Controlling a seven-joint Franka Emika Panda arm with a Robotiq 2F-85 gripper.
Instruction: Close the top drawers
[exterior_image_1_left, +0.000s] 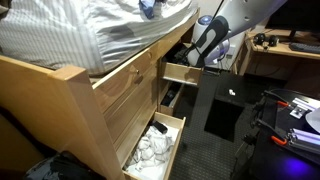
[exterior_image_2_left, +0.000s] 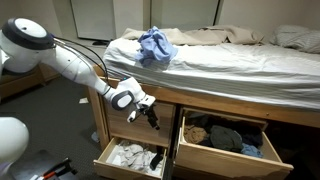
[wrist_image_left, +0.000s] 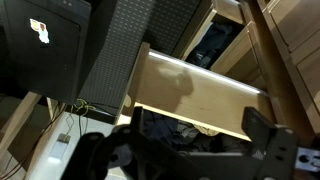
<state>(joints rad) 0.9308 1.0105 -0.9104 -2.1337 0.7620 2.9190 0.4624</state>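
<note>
Gripper (exterior_image_2_left: 150, 112) jaws look spread, empty. Open top drawer (exterior_image_1_left: 183, 72) just ahead. Risk: off-centre push skews drawer, jams on runners — or gripper slips over front edge.

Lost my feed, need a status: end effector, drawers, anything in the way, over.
End effector open, empty, in front of the drawers. Still open: dark-clothes drawer, white-clothes drawer. Nothing seen blocking either.

Bedding (exterior_image_1_left: 70, 35) showing grey-white stripes. Blue cloth (exterior_image_2_left: 155, 45) lying at 12 o'clock. Drawer front (wrist_image_left: 195, 95) showing pale wood. White laundry (exterior_image_2_left: 130, 157) sitting at 6 o'clock, dark clothes (exterior_image_2_left: 225, 135) at 4 o'clock.
</note>
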